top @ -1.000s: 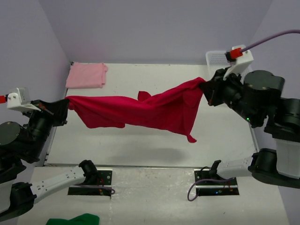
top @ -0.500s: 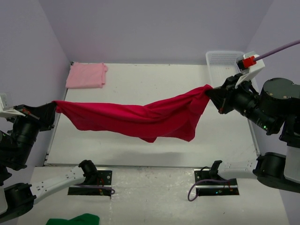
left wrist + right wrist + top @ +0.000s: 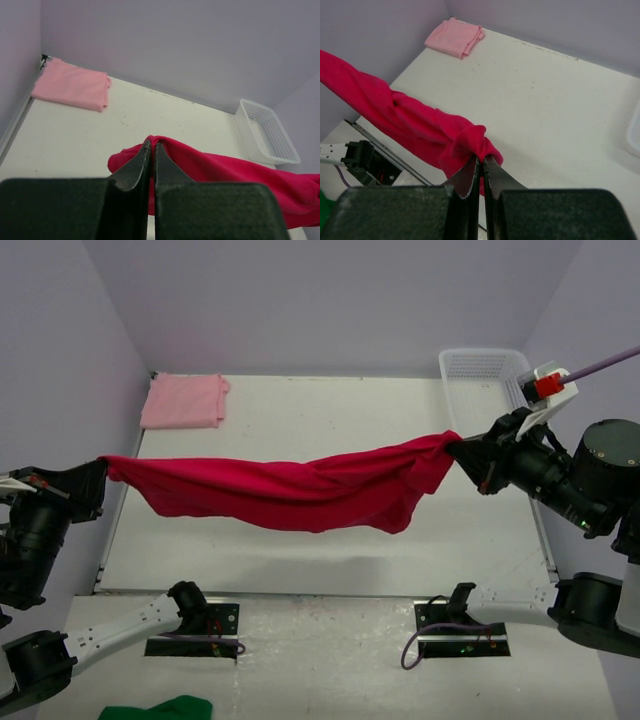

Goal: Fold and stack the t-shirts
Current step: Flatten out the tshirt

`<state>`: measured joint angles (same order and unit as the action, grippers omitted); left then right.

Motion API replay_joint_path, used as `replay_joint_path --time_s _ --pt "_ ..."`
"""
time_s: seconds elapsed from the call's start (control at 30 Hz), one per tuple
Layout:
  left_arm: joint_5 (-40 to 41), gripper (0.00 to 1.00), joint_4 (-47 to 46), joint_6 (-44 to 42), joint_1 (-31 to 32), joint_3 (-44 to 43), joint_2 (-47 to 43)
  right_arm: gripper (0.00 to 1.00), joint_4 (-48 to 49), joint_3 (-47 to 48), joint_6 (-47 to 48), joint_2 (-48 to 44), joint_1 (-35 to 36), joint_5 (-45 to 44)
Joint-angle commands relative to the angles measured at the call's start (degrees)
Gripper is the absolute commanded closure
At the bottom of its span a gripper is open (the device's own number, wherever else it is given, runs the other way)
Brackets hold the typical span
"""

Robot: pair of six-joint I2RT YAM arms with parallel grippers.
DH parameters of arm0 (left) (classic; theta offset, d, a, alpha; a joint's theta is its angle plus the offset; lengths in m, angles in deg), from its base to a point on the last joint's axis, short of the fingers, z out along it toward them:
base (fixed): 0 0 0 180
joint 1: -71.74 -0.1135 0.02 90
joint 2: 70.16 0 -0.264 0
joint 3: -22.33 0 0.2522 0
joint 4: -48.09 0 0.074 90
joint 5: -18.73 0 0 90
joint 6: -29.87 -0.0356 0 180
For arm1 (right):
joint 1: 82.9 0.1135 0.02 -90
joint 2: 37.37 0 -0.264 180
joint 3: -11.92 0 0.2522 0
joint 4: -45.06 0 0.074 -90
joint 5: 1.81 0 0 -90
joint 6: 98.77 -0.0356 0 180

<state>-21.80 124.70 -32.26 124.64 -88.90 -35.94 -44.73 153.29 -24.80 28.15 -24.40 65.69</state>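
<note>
Top external view: the crimson red t-shirt hangs stretched in the air above the white table. It spans from the left gripper at the table's left edge to the right gripper near the right edge. The cloth sags in the middle and is bunched into long folds, with a wider lobe drooping near its right end. Its shadow falls on the table toward the near edge.

Left wrist view shows the left jaws pressed together on an edge of the red cloth. The cloth peeks out around the tips and trails off to the right. Right wrist view shows the right jaws likewise closed, pinching a knot-like bunch of the red fabric, with the rest running off to the left.

The pale pink t-shirt lies folded into a small rectangle in the far-left corner of the table, well apart from the red one. A white mesh plastic basket sits at the far-right corner, just beyond the right gripper. A green cloth lies on the near surface by the left arm, at the bottom edge of the overhead view.
</note>
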Motion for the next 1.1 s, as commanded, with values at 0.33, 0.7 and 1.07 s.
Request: replay_joint_path --time_s 0.33,0.7,1.07 --pt "-5.2 1.00 0.9 3.7 0.1 12.9 15.3 1.00 5.9 -11.8 0.1 2.4 -1.8 -6.6" --pt "-23.4 0.97 -20.7 -4.2 -19.5 28.8 38.6 1.00 18.5 -15.3 8.5 24.8 -33.6 17.1" --pt "-12.1 0.00 -27.2 0.1 -29.0 28.3 44.0 0.14 20.8 -11.1 5.0 33.3 -38.8 7.1"
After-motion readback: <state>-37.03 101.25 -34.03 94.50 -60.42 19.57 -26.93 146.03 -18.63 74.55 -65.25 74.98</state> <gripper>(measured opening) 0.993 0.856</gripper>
